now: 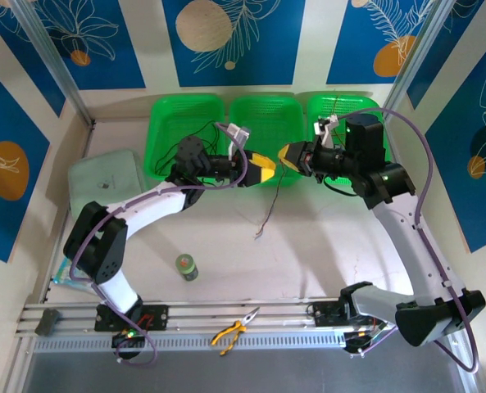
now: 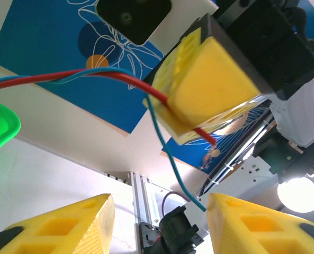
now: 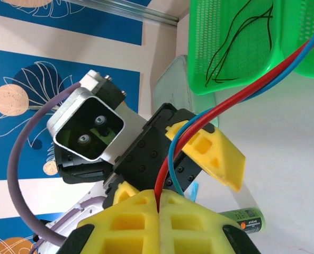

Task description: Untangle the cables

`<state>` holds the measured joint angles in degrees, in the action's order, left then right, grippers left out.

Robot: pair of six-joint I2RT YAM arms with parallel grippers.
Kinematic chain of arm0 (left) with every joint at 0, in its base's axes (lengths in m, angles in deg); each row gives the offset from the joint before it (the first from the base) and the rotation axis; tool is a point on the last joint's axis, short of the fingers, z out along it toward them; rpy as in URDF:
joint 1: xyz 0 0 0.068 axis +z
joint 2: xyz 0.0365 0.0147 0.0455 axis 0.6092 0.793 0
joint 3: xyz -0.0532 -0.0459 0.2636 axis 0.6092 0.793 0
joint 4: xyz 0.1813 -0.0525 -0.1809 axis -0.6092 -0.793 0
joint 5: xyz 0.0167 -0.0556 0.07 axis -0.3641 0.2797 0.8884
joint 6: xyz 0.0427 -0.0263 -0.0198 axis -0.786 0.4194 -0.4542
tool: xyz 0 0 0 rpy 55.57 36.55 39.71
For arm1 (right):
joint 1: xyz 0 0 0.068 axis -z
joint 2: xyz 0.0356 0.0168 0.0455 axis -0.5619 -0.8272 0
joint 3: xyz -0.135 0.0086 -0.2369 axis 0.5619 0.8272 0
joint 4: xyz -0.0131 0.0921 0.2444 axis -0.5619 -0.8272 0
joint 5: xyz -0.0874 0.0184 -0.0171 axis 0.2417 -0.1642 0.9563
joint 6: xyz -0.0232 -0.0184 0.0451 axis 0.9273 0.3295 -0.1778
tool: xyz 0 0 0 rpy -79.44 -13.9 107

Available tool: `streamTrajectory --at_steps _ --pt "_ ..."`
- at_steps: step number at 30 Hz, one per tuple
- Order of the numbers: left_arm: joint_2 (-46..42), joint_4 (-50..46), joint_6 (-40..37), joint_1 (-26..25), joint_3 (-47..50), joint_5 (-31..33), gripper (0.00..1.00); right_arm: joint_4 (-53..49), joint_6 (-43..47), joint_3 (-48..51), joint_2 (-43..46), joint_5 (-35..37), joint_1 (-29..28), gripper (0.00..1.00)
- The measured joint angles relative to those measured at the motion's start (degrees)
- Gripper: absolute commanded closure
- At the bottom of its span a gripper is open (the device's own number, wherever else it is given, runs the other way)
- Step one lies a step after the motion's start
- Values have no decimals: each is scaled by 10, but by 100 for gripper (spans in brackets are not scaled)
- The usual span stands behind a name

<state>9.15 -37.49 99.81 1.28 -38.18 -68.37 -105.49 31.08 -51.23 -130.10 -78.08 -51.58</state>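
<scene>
- Nearest, by the arm bases, yellow-handled pliers [image 1: 234,331] lie across the metal rail at the near edge of the table [image 1: 324,262].
- Slightly farther in, left of centre, sits a small green battery [image 1: 187,266].
- Past that, a thin tail of the cables [image 2: 82,75] hangs from where the two grippers meet. It runs down toward the bare middle of the tabletop.
- Above the tail, the right gripper [image 3: 159,194] has its yellow fingers pressed together. A red strand and a blue strand are pinched right at the tips.
- From that pinch, the right wrist view shows the two strands running side by side. They cross in front of one finger of the other gripper and go on toward the baskets.
- Facing it almost tip to tip, just beside it, is the left gripper [image 2: 161,203]. Its jaws stand partly apart and nothing is clamped between them.
- In the left wrist view the red and blue strands pass beyond that gripper's fingertips. The loose end of the blue strand dangles in line with the gap and touches neither finger, as far as can be seen.
- Both grippers hover over the front edge of the middle basket [image 1: 267,102].
- That basket is one of three green ones in a row along the back of the table, with the left basket [image 1: 162,115] and the right basket [image 1: 345,100] on either side.
- More cables, thin black ones [image 1: 195,133], lie loosely inside the left basket, well apart from either gripper's fingers.
- Left of the baskets lies a pale green pad [image 1: 103,176].
</scene>
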Motion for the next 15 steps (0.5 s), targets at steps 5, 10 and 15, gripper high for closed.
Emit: streamTrajectory --at_steps 5,10,15 --pt "-4 -18 -12 0 0 0 50 10 -2 0 -4 0 -7 100" --pt "-9 -21 -15 -2 0 0 51 15 -2 0 -11 0 -14 100" --pt "-9 -24 -17 -3 0 1 67 23 -2 0 -17 0 -24 100"
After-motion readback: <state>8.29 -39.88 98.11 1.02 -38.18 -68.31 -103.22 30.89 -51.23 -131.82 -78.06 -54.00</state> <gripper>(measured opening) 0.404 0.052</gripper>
